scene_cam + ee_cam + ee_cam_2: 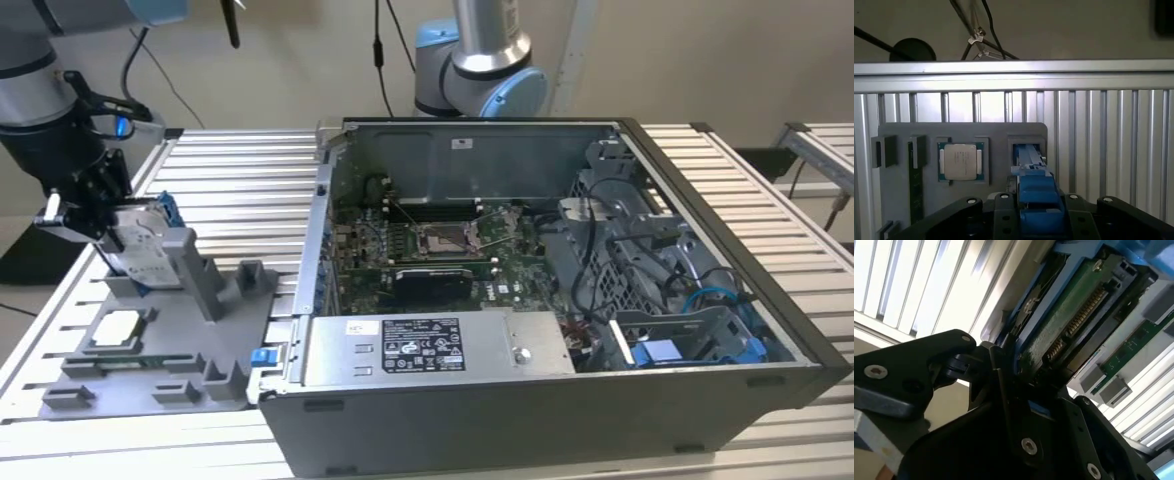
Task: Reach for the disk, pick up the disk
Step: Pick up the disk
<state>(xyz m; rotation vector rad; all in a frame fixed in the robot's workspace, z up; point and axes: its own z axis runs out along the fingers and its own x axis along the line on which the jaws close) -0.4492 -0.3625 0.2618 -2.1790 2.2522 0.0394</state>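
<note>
The disk (pixel 150 243) stands on edge in a slot of the grey holder (pixel 150 372) on the bench (pixel 240 180), beside a chip (pixel 960 161) in its square pocket. The claw (pixel 110 222) seems clamped on the disk's blue-railed sides.

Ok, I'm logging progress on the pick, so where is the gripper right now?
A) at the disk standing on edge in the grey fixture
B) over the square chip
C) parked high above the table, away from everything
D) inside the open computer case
A: in the exterior view the gripper is down at the upright disk on the grey fixture, outside the computer case.
</note>
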